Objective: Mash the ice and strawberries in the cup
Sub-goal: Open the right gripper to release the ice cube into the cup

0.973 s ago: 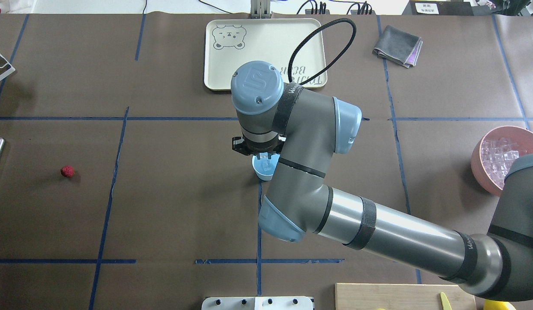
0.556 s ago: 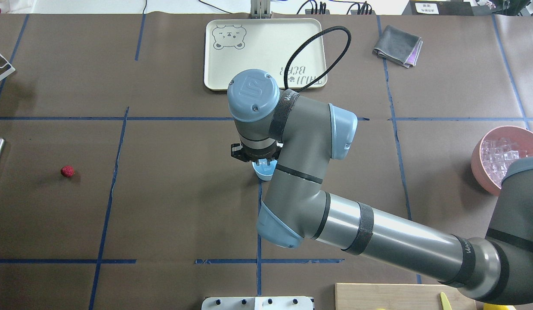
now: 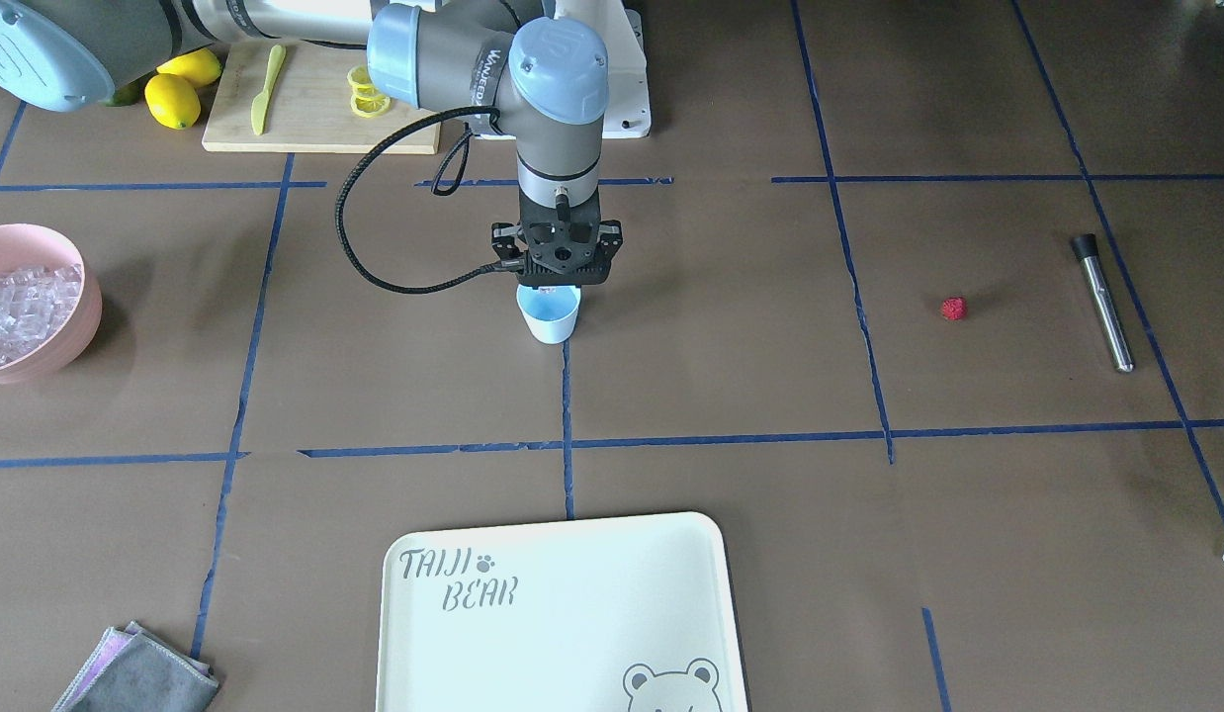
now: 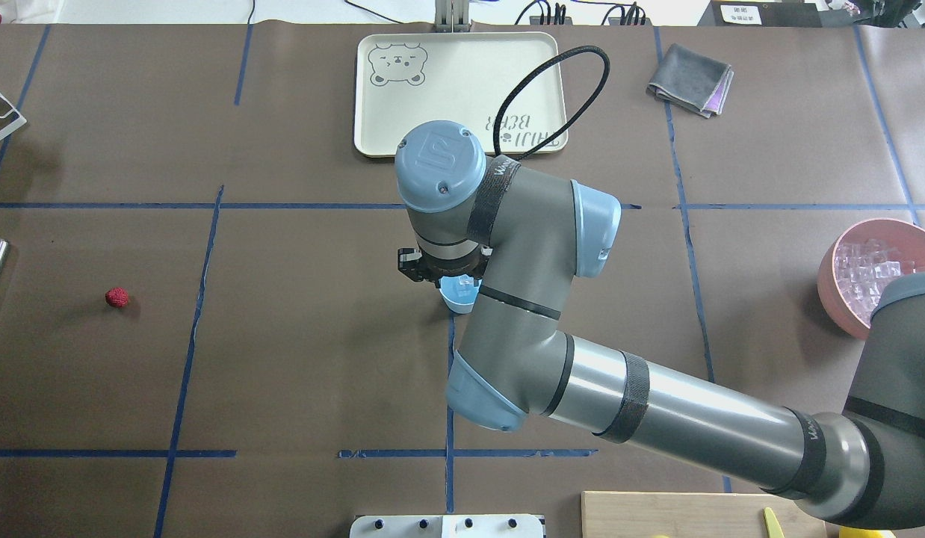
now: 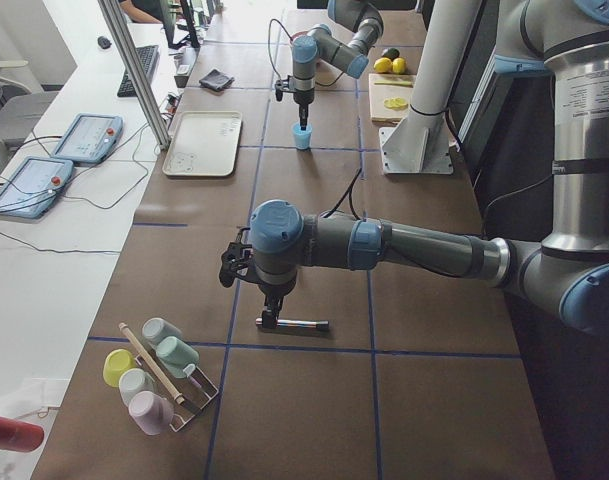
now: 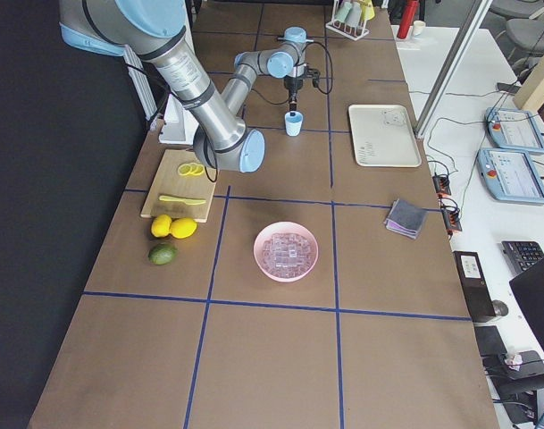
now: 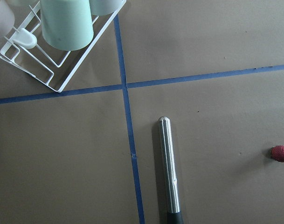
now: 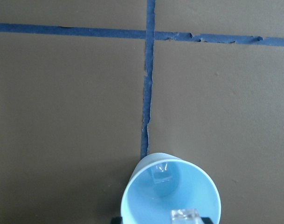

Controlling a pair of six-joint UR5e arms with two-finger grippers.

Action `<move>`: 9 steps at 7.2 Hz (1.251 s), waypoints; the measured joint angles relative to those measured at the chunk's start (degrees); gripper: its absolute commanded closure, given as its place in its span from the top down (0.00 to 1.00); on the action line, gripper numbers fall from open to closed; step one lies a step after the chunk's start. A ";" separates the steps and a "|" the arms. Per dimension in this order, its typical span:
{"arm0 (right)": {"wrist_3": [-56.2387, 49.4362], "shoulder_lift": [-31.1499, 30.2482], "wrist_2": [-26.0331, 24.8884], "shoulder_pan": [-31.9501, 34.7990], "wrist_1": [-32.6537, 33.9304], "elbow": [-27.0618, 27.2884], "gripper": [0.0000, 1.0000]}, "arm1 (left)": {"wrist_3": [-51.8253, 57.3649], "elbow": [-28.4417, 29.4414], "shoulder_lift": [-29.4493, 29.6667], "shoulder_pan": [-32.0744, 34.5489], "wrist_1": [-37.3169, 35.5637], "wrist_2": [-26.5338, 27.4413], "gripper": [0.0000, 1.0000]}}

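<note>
The right gripper (image 3: 550, 288) hangs just above the cup (image 3: 551, 321); it is about half open and opening. An ice cube (image 8: 160, 174) lies inside. The strawberry (image 3: 954, 309) sits far from the cup.

A cream tray (image 3: 563, 613) printed with a bear sat on the brown-papered table (image 3: 731, 396), with a folded grey cloth (image 4: 690, 79) lying well off to one side of it. A pink bowl (image 3: 70, 341) stood towards one end. A wooden board (image 3: 310, 124) carried lemon slices (image 3: 367, 94) and a yellow knife (image 3: 264, 91), with two lemons (image 6: 175, 227) and a green fruit (image 6: 163, 254) just beside it. A steel rod (image 7: 169, 168) lay flat near a wire rack (image 7: 86, 54) of pastel cups (image 7: 66, 23).
</note>
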State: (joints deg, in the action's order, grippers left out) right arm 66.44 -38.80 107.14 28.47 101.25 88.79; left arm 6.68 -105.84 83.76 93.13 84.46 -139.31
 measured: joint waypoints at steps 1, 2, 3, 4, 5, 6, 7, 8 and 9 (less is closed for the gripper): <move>0.00 -0.03 0.00 0.00 0.00 0.03 0.92 | 0.00 -0.01 0.00 0.01 0.00 0.00 1.00; 0.00 -0.03 0.00 0.00 0.00 0.05 0.95 | 0.00 0.00 0.00 0.00 0.00 0.00 1.00; 0.00 0.03 0.00 0.00 0.02 0.09 0.99 | 0.00 0.01 0.00 0.00 0.00 0.00 1.00; 0.00 0.08 0.00 0.04 0.06 0.19 0.99 | 0.00 0.05 0.00 0.00 0.00 0.00 1.00; 0.00 0.15 0.00 0.09 0.08 0.36 0.99 | 0.00 0.11 0.00 0.00 0.00 0.00 1.00; 0.00 0.23 -0.02 0.14 0.08 0.67 0.99 | 0.00 0.15 0.00 -0.02 0.00 0.00 1.00; 0.00 0.25 -0.04 0.24 0.11 1.18 0.99 | 0.00 0.21 0.02 -0.04 0.00 0.00 1.00; -0.02 0.19 0.09 0.53 0.15 1.64 0.99 | 0.00 0.23 0.05 -0.04 0.00 0.00 1.00; -0.05 -0.01 0.33 1.24 0.16 1.91 0.99 | 0.00 0.22 0.08 -0.05 0.00 0.00 1.00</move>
State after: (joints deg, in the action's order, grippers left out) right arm 66.39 -38.81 107.47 29.72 101.41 90.70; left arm 6.68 -105.62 83.84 93.08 84.46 -139.31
